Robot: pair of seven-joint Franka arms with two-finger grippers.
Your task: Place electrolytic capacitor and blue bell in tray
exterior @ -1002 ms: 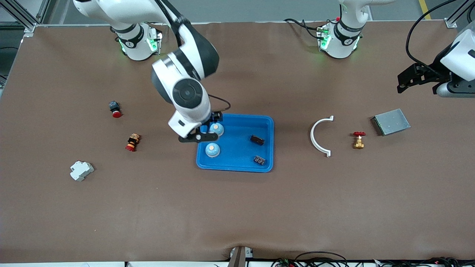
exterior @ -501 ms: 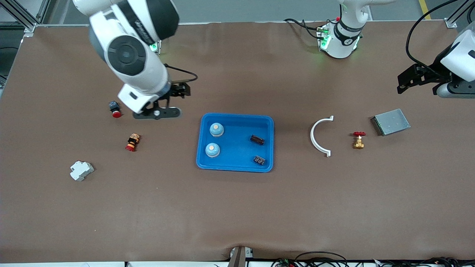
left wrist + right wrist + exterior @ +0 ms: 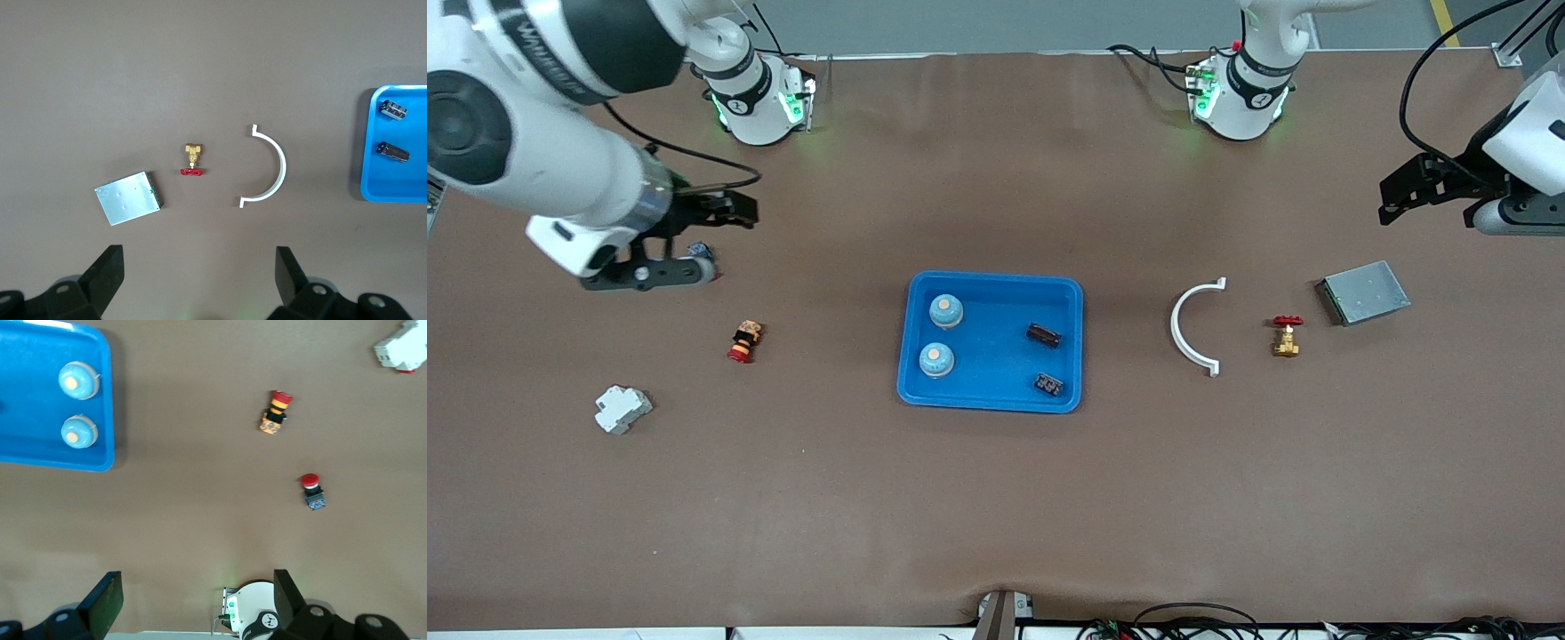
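Note:
The blue tray (image 3: 996,356) lies mid-table. In it stand two blue bells (image 3: 946,310) (image 3: 936,359) at the right arm's end. Two dark electrolytic capacitors (image 3: 1043,335) (image 3: 1048,384) lie at its other end. My right gripper (image 3: 729,242) is open and empty, up in the air over a red-capped push button (image 3: 703,252), well away from the tray. The right wrist view shows the tray (image 3: 33,420), both bells (image 3: 79,380) (image 3: 79,431) and that gripper (image 3: 198,590). My left gripper (image 3: 1423,209) waits open and empty over the table's edge at the left arm's end. Its wrist view (image 3: 198,267) shows both capacitors (image 3: 394,110) (image 3: 393,151).
A second red button (image 3: 744,341) and a white breaker (image 3: 622,409) lie toward the right arm's end. Toward the left arm's end lie a white curved clip (image 3: 1192,327), a brass valve with a red handle (image 3: 1286,334) and a metal box (image 3: 1364,292).
My right gripper has lifted off the bell in the tray and swung empty toward the right arm's end. That bell stays in the tray. The left arm has not moved.

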